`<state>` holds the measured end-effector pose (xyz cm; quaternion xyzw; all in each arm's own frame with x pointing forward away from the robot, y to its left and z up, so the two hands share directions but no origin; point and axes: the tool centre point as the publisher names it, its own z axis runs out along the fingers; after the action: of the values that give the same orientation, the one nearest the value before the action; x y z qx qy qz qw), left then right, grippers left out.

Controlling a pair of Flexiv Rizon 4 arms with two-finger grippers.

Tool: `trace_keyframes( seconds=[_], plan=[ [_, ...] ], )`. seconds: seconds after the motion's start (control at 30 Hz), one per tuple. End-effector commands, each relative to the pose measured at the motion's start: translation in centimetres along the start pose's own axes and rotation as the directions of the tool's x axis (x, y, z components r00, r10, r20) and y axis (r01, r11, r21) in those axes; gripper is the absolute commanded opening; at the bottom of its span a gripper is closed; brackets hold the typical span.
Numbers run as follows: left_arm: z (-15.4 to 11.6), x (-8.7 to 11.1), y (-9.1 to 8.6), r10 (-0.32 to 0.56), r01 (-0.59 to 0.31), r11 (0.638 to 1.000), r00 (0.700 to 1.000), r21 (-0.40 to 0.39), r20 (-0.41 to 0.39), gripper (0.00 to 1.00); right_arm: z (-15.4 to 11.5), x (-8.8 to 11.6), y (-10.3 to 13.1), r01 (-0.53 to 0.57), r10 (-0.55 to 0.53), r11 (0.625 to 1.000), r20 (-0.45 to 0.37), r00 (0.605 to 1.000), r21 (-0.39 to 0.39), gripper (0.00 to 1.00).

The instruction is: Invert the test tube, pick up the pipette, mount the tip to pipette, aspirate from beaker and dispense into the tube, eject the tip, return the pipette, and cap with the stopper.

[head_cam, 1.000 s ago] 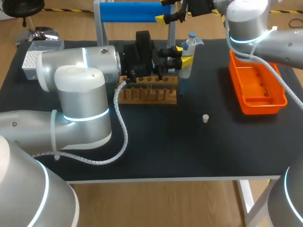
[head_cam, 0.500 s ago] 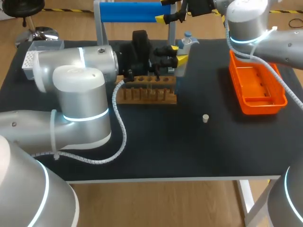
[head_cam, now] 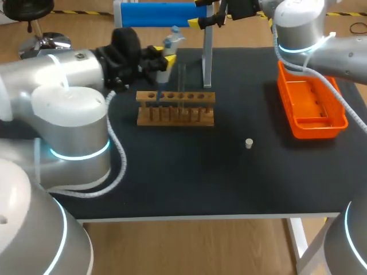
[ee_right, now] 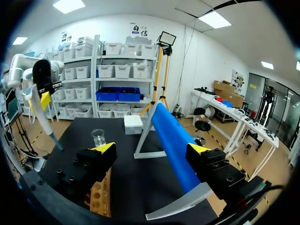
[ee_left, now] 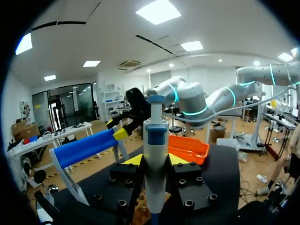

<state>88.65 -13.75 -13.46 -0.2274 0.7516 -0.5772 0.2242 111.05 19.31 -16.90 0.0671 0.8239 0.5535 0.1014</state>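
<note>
Our left gripper is closed on the white-and-blue handheld pipette, with one yellow tip against each side of the body. It holds the pipette upright above the bench, with the narrow blue lower end over the left end of the wooden test-tube rack. A clear test tube stands in the rack; we cannot tell which end is up. Our right gripper holds nothing. Its fingers are spread wide, high at the far side of the bench, with the blue cylindrical bar of a grey stand running ahead between them, seemingly untouched. Further out, the small clear glass beaker and a white box, probably the tip box, sit on the black bench. The small pale stopper lies alone, well apart from the rack. The orange plastic tray is on the right. We judge the pipette pick-up complete. We cannot see whether a tip is mounted, and we judge that it is not. Tip mounting, aspiration, dispensing, ejection, pipette return and capping remain.
</note>
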Motion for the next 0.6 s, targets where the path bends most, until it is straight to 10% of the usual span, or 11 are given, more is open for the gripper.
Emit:
trace_keyframes(
  seconds=[0.03, 0.6],
  plan=[
    [-3.2, -2.4, -0.4, -0.003, 0.000, 0.998, 0.999, -0.070, -0.037, 0.00, -0.1, -0.1, 0.0, -0.001, 0.001, 1.000, -0.004, 1.000, 0.003, 1.00],
    [0.0, -11.9, 0.5, -0.087, 0.118, 0.976, 0.982, -0.182, 0.168, 0.00, -0.1, -0.1, 0.0, -0.001, 0.001, 1.000, -0.004, 1.000, 0.003, 1.00]
  ],
)
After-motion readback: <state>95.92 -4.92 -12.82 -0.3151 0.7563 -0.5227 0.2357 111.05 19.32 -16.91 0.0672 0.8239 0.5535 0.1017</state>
